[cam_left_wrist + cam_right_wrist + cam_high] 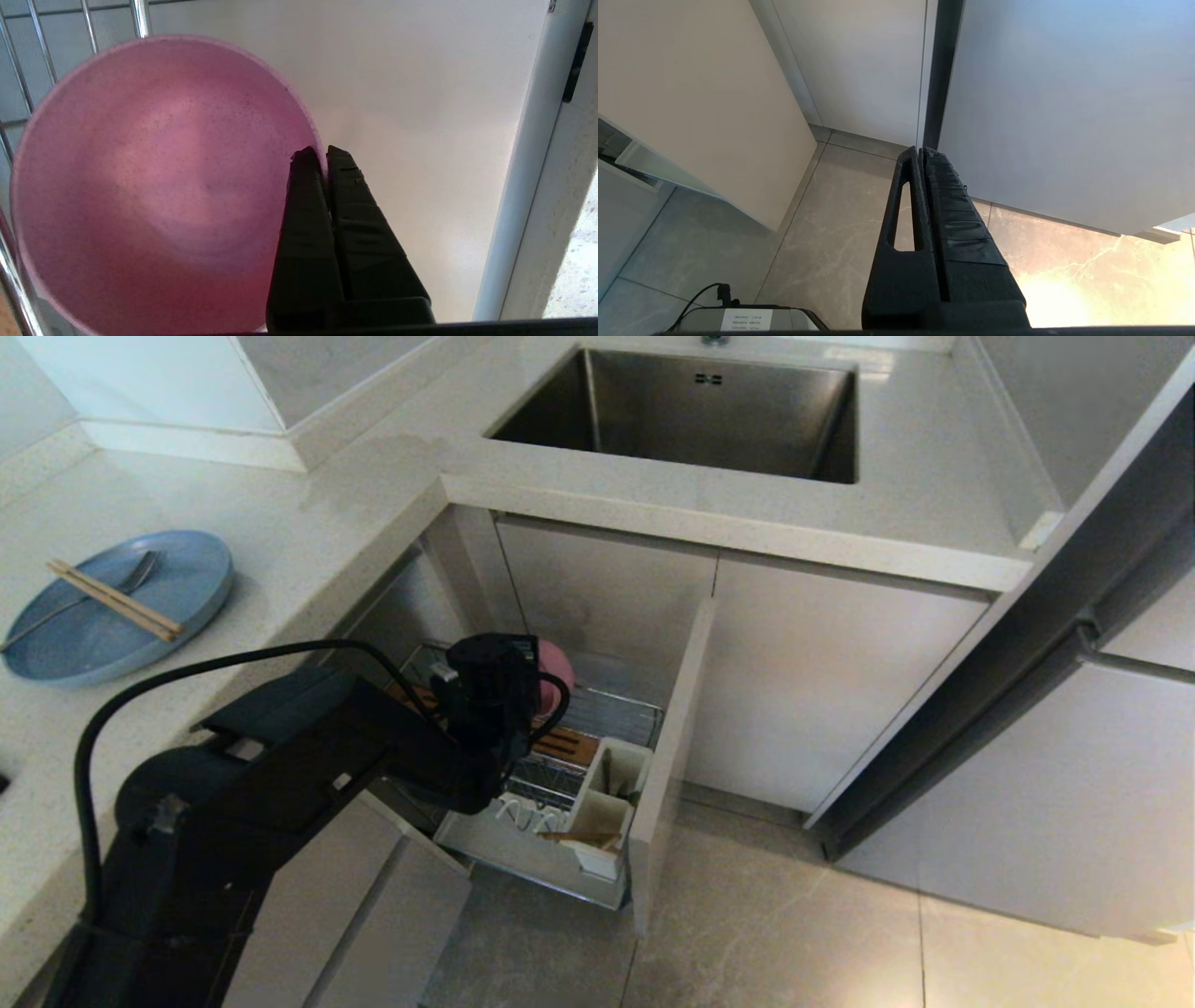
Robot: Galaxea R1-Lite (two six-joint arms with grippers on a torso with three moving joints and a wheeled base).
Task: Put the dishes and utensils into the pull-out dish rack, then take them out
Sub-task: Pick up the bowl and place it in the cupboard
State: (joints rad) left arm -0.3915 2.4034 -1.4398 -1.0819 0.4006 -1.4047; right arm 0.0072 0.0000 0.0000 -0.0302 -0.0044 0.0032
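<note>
Counter (pixel 308 537): pale speckled stone, L-shaped, steel sink (pixel 691 411) sunk in far run. Blue plate (pixel 103 616) on near-left part of counter; chopsticks (pixel 117 600) and spoon (pixel 79 602) lie across plate, crossing each other. Rack (pixel 551 775) pulled out below counter corner: wooden strip (pixel 563 744), white prongs (pixel 527 814), white cup (pixel 611 789) at front right. Grey tiled floor (pixel 766 933) under rack.

Dim, bluish kitchen; sunlit glare on floor (pixel 1087 289).
</note>
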